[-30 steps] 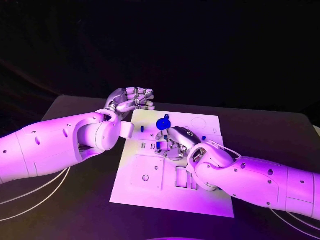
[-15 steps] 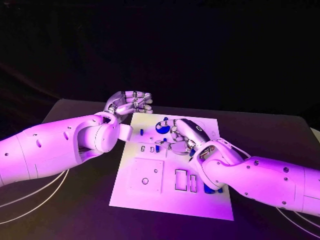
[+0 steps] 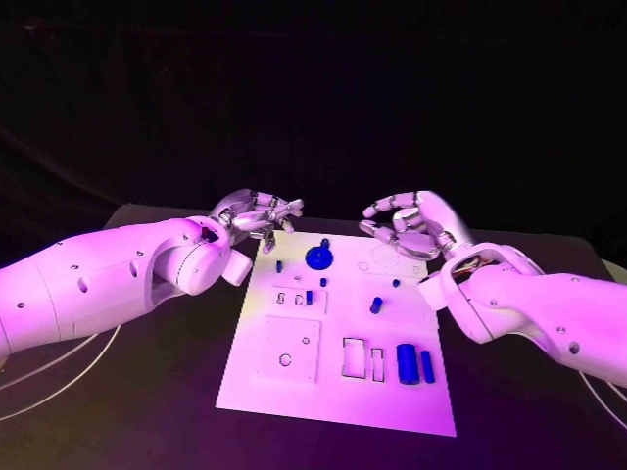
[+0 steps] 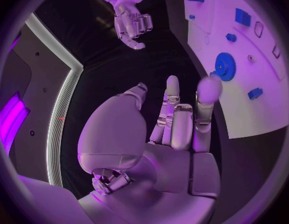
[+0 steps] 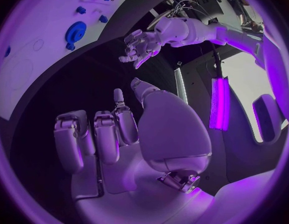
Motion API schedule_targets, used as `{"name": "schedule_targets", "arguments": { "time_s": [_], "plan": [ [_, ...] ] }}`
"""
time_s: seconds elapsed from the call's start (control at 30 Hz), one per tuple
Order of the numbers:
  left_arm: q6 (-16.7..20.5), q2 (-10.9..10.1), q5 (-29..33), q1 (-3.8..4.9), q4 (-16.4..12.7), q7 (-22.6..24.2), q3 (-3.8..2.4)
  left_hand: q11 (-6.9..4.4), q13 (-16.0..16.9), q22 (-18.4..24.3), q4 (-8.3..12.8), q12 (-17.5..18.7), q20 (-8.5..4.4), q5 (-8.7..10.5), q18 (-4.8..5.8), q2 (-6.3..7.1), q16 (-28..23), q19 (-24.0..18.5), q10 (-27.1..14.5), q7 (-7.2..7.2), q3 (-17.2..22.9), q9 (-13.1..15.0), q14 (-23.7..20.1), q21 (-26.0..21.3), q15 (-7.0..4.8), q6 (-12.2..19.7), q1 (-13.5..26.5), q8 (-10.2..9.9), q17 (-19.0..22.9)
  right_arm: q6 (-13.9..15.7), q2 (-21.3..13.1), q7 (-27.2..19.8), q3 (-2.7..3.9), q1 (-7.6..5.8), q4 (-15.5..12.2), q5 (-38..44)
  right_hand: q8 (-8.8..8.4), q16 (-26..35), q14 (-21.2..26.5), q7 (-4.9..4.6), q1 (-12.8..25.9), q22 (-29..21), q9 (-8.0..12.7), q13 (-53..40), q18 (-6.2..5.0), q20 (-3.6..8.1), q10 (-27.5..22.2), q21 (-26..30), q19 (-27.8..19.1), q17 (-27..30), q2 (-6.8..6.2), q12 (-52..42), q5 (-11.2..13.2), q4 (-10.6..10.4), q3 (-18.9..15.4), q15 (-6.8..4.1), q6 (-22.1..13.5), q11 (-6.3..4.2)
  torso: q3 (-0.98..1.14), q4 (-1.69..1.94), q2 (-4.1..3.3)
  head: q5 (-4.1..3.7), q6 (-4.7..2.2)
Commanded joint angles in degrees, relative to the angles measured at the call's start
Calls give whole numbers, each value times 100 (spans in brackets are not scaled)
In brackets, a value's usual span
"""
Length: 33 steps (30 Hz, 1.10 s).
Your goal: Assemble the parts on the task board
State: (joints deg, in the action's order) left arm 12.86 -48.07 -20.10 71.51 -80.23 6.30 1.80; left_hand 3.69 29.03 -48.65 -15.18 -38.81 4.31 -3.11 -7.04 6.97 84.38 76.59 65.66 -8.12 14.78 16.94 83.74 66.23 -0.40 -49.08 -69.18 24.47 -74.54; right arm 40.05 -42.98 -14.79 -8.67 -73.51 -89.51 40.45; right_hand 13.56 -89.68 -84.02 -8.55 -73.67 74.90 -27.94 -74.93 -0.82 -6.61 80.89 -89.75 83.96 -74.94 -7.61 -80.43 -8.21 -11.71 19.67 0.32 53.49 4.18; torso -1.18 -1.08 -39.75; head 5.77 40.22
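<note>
Both the left hand [image 3: 258,213] and the right hand [image 3: 409,223] hover empty, fingers loosely apart, above the frame's centre. Blue parts, including a gear [image 3: 318,258], sit on the task board [image 3: 293,387] mid-frame; assembly looks unfinished.

White task board [image 3: 293,377] — blue parts [image 3: 319,258] — black table [image 3: 159,411]

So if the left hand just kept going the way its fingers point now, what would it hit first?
Most likely nothing on the board: in its wrist view the left hand points along the task board's far edge toward the right hand, with dark open space between. The blue gear lies off to the side. Depth is uncertain.
</note>
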Motion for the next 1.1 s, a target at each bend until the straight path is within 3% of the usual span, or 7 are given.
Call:
{"name": "schedule_targets", "arguments": {
  "time_s": [0.03, 0.13, 0.2, 0.33, 0.47, 0.67, 1.1],
  "plan": [
    [-1246, 47, -1379, 91, 7, -1492, -8, -75, 897, -1209, -165, -1051, 0, -26, 181, -56, 418, 295, 126, 75, -73, 206, 503, 828, -47, -117, -8, 325, -1264, -543, -248, -221, 1, -82, -122, -1283, 111, -12, -582, 30, 20, 1507, -67, -507, 81, 44, 3, -22, 602, -1439, 43, -24, -26, -40, -9, -44, 14, -48, 9, 7, 67, -22, 7],
    [-1704, 93, -1986, 220, -27, -2082, -9, -112, 1581, -1538, -157, -1707, -34, 50, 226, -96, 501, 353, 219, 101, -151, 343, 574, 1064, -76, -76, 97, 485, -1423, -655, -522, -153, 2, -151, -230, -1448, 160, -10, -580, 43, 10, 1506, -101, -502, 81, 58, 3, -20, 601, -1431, 35, -20, -36, -40, -20, -56, -5, -57, 21, 4, 90, -35, 6],
    [-1906, 117, -2280, 277, -53, -2335, -9, -180, 2420, -1973, -160, -2469, -84, 36, 293, -127, 562, 482, 533, 186, -299, 543, 626, 1337, -140, -131, 266, 743, -1546, -698, -651, -122, 2, -176, -280, -1501, 189, -9, -580, 48, -3, 1506, -122, -493, 80, 67, -3, -19, 600, -1430, 36, -11, -61, -38, -21, -63, -25, -63, 29, -4, 101, -20, 10],
    [-2224, 230, -2863, 398, -78, -2856, -7, -235, 2868, -2297, -155, -2859, -121, 32, 346, -170, 562, 578, 685, 255, -547, 768, 626, 1526, -186, -169, 528, 1010, -1546, -749, -858, -68, 1, -205, -364, -1532, 267, -7, -578, 51, -40, 1503, -180, -485, 79, 85, -4, -15, 597, -1423, 25, -4, -190, -31, -20, -76, -105, -71, 58, -4, 121, -6, 18],
    [-2388, 373, -3125, 458, -51, -3259, 10, -270, 3004, -2399, -167, -2979, -158, 35, 362, -244, 562, 597, 693, 290, -765, 964, 626, 1590, -220, -90, 715, 1187, -1546, -771, -972, -22, 0, -216, -408, -1510, 280, -2, -574, 44, -42, 1494, -192, -469, 75, 87, -17, -1, 588, -1408, 10, 11, -216, -34, -26, -75, -149, -67, 84, -3, 128, 0, 20],
    [-2454, 596, -3296, 498, 43, -3711, 73, -278, 3000, -2469, -170, -2979, -172, 36, 373, -289, 562, 620, 659, 297, -897, 1063, 626, 1629, -231, -18, 792, 1257, -1546, -774, -1047, 40, -1, -223, -414, -1417, 290, 6, -567, 31, -43, 1471, -204, -443, 65, 87, -40, 34, 565, -1379, -1, 37, -249, -43, -30, -69, -214, -58, 97, -4, 133, 17, 70],
    [-2586, 865, -3355, 511, 202, -3989, 184, -277, 3054, -2649, -160, -3021, -175, 28, 407, -345, 562, 699, 676, 294, -935, 1135, 626, 1716, -233, 55, 665, 1279, -1546, -747, -1077, 128, -10, -225, -373, -1332, 309, 11, -564, 8, -55, 1456, -221, -434, 58, 78, -44, 58, 550, -1365, -25, 45, -358, -55, -28, -55, -316, -40, 86, -1, 118, 28, 143]
  ]
}}
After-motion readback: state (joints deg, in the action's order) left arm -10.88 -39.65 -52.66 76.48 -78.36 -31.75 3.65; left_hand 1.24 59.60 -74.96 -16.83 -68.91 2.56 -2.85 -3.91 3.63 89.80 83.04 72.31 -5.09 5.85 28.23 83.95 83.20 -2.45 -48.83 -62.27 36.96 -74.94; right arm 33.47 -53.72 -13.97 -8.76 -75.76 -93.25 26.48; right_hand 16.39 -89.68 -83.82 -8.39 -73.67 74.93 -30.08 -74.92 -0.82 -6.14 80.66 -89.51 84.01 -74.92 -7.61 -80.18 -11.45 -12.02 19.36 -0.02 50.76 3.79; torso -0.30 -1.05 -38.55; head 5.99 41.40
